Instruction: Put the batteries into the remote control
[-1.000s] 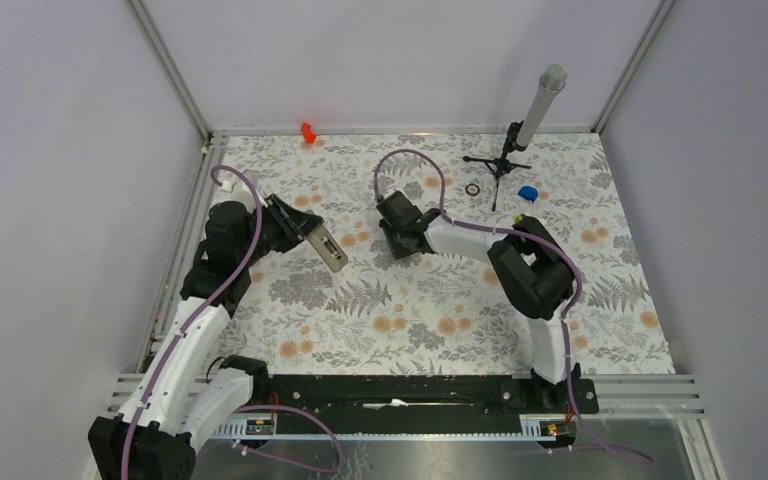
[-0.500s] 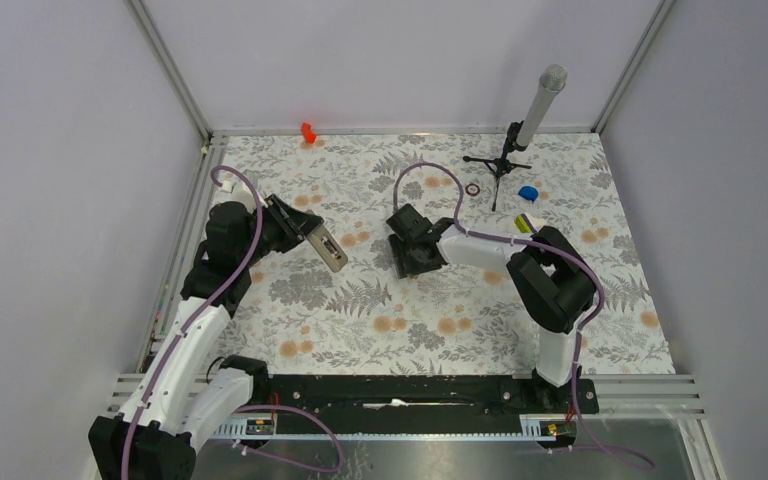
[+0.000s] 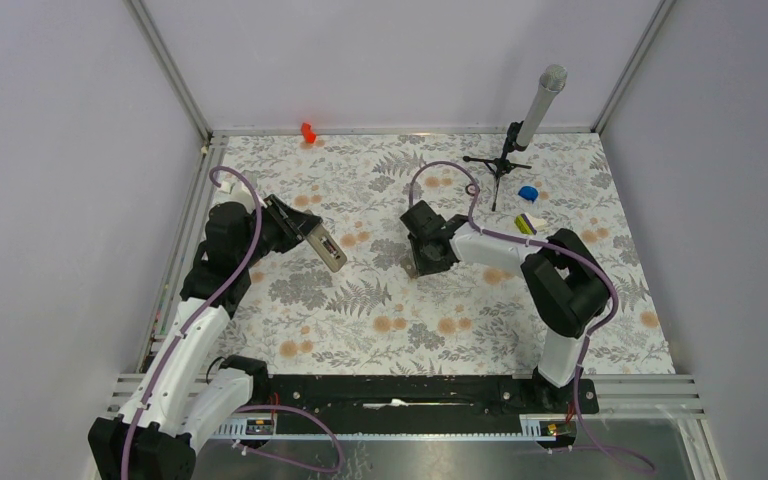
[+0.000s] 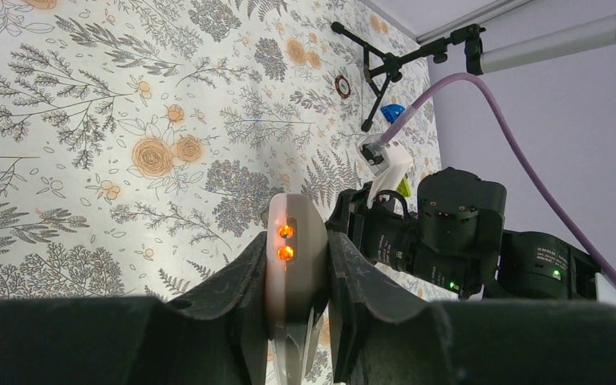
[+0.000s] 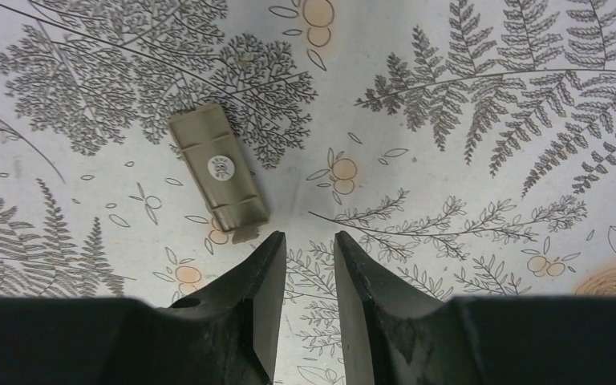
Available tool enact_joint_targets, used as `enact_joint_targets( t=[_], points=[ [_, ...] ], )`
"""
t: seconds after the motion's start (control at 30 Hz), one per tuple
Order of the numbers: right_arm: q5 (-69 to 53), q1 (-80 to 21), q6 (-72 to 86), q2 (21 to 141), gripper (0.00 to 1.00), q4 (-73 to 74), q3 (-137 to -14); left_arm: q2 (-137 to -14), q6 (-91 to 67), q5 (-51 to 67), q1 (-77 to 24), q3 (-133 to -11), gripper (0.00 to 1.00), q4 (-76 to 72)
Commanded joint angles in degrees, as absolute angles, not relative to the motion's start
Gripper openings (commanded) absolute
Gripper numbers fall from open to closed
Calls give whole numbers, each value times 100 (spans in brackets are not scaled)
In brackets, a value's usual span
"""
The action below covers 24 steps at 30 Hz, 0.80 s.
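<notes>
My left gripper [image 3: 305,232] is shut on the remote control [image 3: 327,249], a small white handset, and holds it above the left middle of the table. In the left wrist view the remote [image 4: 294,265] stands edge-on between the jaws [image 4: 297,241], with two orange lights at its end. My right gripper [image 3: 423,260] hangs low over the table centre. Its jaws [image 5: 309,238] stand a little apart with nothing between them. A small tan rectangular cover [image 5: 218,178] lies flat just beyond the left fingertip. Batteries show in the remote's open compartment.
A microphone stand [image 3: 508,160] stands at the back right, with a blue piece [image 3: 528,192] and a yellow-green bar [image 3: 526,224] near it. A small dark ring [image 4: 342,85] lies by the stand. A red object [image 3: 308,132] sits at the back edge.
My right arm has swung right and a little nearer, carrying its gripper from the back centre toward the table centre. My left gripper and the remote have stayed still.
</notes>
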State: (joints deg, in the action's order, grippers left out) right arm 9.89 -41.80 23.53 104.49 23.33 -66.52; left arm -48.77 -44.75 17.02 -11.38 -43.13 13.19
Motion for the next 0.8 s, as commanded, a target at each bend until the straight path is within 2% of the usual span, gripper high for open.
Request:
enact_joint_targets(
  t=[0.0,0.17,0.5,0.63,0.77],
  points=[
    [1282,-4139,2400,10404,35,2372,-6687,-4761,-4386,1597,-1107,-4419,0,998],
    [947,-4150,2119,10843,33,2595,-6998,-4751,-4386,1604,-1107,-4438,0,1020],
    [33,-4386,1573,10862,32,2407,-7141,-4768,-4387,1588,-1103,-4443,0,1021],
    [-498,-4384,1400,10662,35,1999,-6954,-4778,-4358,1547,-1097,-4490,0,1046],
    [-303,-4393,1255,10359,39,1899,-6802,-4728,-4308,1424,-1093,-4539,0,1103]
  ],
)
